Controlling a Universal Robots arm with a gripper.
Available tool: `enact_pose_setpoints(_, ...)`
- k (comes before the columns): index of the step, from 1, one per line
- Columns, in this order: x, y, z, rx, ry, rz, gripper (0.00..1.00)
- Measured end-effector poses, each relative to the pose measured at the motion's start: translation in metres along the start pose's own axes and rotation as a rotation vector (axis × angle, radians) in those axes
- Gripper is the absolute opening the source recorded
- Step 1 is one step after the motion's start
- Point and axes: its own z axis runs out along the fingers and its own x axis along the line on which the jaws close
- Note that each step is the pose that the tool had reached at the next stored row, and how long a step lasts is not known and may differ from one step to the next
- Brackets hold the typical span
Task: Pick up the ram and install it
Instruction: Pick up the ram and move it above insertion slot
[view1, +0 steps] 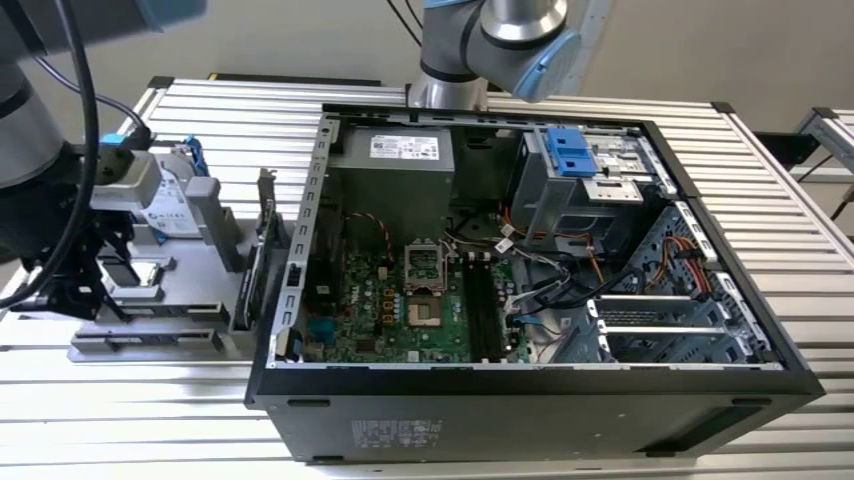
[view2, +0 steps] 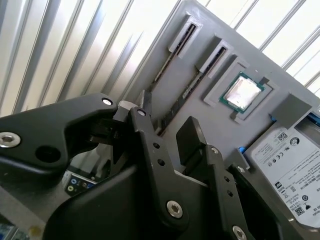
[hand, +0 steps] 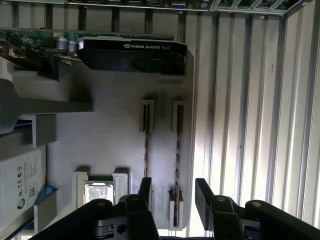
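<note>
Hovering over grey holder tray (hand: 110, 130) on worktop (hand: 250, 125) | gripper (hand: 173, 189) jaws spread, nothing pinched | ram (hand: 177, 145) on edge in slot (nearer tray's edge), below the gap, long axis crosswise to closing direction

fingers (hand: 204, 196): black | tray (hand: 110, 125): plain grey | table (hand: 250, 100): silver, ribbed stripes | ram (hand: 177, 145): dark, possibly green
</note>
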Motion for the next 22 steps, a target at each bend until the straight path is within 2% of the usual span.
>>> enact_pose_setpoints(22, 0.0002, 0.0019, 0.0195, 0.0037, 0.0001, 0.0, 1.0)
